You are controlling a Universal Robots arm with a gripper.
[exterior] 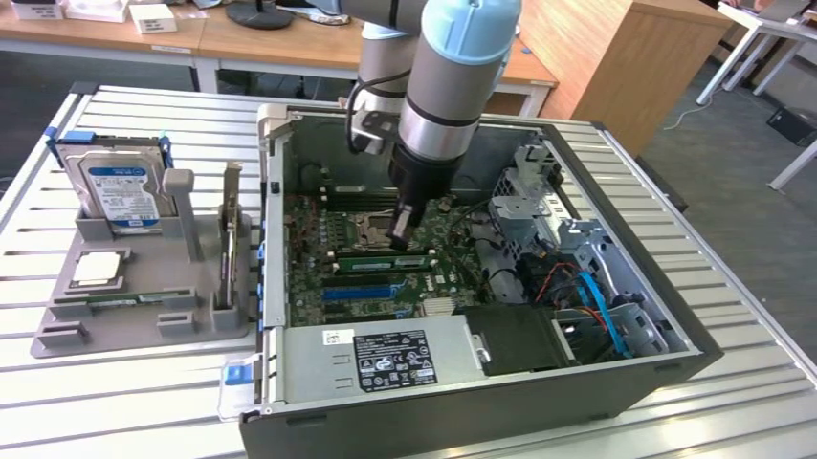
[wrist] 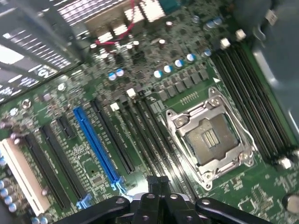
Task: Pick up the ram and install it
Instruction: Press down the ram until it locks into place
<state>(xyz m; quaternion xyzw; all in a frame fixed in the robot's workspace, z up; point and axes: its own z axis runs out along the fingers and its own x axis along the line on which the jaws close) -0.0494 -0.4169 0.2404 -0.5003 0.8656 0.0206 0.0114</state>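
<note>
Ram stick (exterior: 383,260), a narrow green strip, lies along a black slot on the circuit board inside an open computer case (exterior: 664,359). The case rests on a slatted metal counter (exterior: 747,325).

Nearest the exterior camera, at the front of the case, sits the grey power supply (exterior: 383,359) with a black label. Just behind it a blue slot (exterior: 364,290) crosses the board, and the ram sits just beyond that.

The gripper (exterior: 406,237) points down at a slant with its tip at or just above the ram; whether they touch cannot be told. Its jaws are pressed together with nothing between them. In the wrist view the gripper (wrist: 157,183) hangs over the long black slots beside the bare processor socket (wrist: 209,140).

Judging by this, the ram has been carried over and placed in its slot. Whether it is fully seated and latched cannot be told.

Further off, on the exterior view's left, a grey tray (exterior: 128,330) holds a hard drive (exterior: 121,186) and another thin green strip (exterior: 121,301).
</note>
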